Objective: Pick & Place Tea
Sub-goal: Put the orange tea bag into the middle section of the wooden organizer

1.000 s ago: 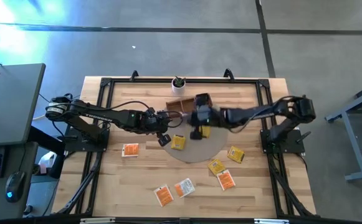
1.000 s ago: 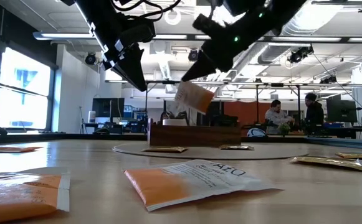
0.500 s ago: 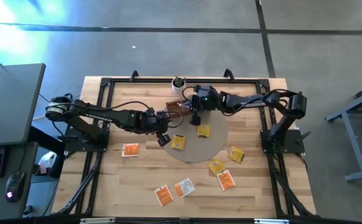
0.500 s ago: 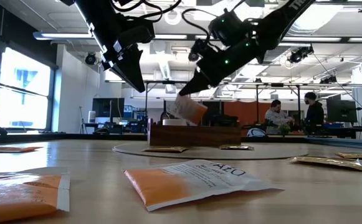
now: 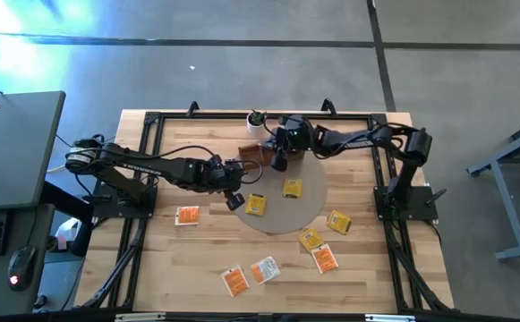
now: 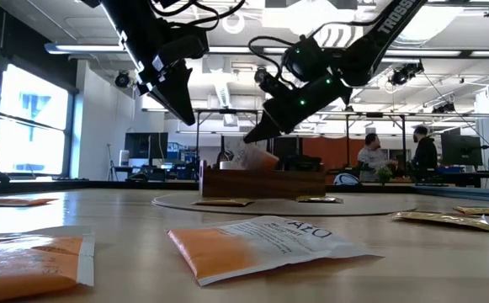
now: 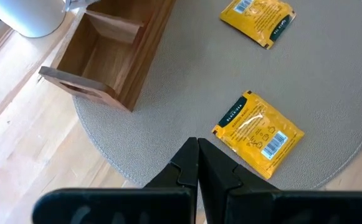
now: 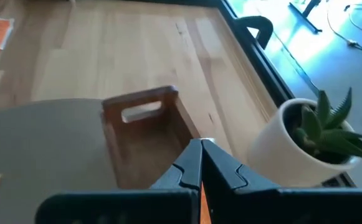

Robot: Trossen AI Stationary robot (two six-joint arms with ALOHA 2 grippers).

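Observation:
My right gripper [image 5: 278, 164] is over the brown wooden tray [image 5: 258, 152] near the table's far edge, shut on an orange tea sachet [image 6: 258, 159]. The sachet's lower part dips behind the tray's near wall [image 6: 261, 181]. My left gripper [image 5: 234, 199] hangs shut above the grey round mat's left part [image 7: 168, 118], touching nothing. Two yellow sachets [image 5: 292, 188] [image 5: 256, 205] lie flat on the mat. Other orange and yellow sachets [image 5: 186, 216] [image 5: 325, 259] lie flat on the wood. My right gripper pinches the orange sachet between its two fingers at the upper edge [image 6: 247, 150], coming from above and slanting down. In the right wrist view only an orange sliver [image 8: 203, 200] shows between the fingers. The sachet hangs tilted below them, its lower end inside the tray.
A white pot with a plant [image 5: 256, 121] stands just beyond the tray, close to my right gripper. More sachets lie at the near right [image 5: 338, 221] [image 5: 310, 239] and near middle [image 5: 264, 269] [image 5: 234, 281]. A black frame [image 5: 242, 114] rims the table. People stand in the room behind [image 6: 374, 156].
My right gripper has carried the orange sachet from above the mat toward the far edge and down to the wooden tray. The sachet, earlier hanging clear above the tray, now has its lower end behind the tray's wall.

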